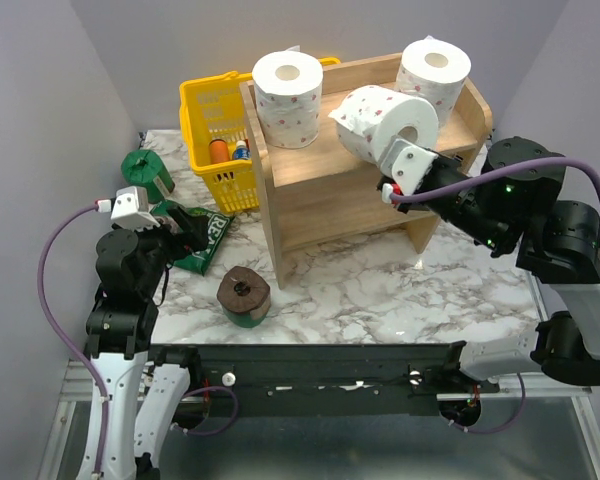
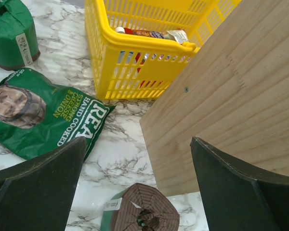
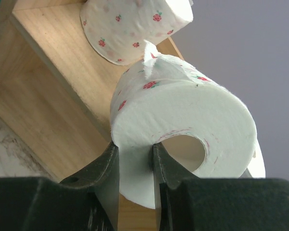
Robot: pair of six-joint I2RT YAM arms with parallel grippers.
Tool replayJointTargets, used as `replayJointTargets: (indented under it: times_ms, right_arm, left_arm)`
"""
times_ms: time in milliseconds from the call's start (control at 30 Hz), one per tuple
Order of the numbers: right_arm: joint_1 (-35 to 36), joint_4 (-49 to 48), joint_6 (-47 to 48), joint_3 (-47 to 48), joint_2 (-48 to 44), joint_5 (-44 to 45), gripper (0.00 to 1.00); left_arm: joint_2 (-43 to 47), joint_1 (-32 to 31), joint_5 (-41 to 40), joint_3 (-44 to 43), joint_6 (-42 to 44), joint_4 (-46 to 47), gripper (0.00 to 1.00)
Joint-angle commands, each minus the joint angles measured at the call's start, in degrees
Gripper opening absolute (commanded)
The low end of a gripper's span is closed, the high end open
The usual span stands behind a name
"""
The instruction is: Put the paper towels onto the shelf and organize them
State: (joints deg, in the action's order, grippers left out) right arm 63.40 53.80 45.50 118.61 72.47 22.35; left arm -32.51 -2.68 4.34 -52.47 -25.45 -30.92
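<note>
The right claw (image 3: 135, 166) pinches a dotted paper towel roll (image 1: 380, 115) by its wall, one finger inside the core. It holds the roll over the shelf (image 1: 330, 195) near the bench's far edge, axis tipped, between two upright rolls (image 1: 288, 95). The left claw (image 2: 138, 144) hangs spread by the left edge.

Left arm (image 1: 125, 275) sits folded at the near left, the left claw (image 2: 137, 144) spread wide and tilted downward. Right arm (image 1: 520, 205) stretches far and up — the right claw (image 3: 135, 159) clamped on a roll (image 3: 183, 120), fingers (image 3: 106, 178) apparently straddling its wall.
</note>
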Motion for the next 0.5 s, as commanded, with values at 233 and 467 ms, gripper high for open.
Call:
replayJointTargets:
  times_ms: [233, 467]
  right_arm:
    - [0.1, -3.4, 9.0, 8.3, 6.8, 8.1, 0.39]
    - [0.1, -3.6, 9.5, 9.6, 8.3, 8.5, 0.41]
  left_arm:
    - [1.8, 0.2, -1.1, 4.0, 1.9, 3.6, 0.99]
    - [1.8, 0.2, -0.6, 3.5, 1.5, 3.9, 0.99]
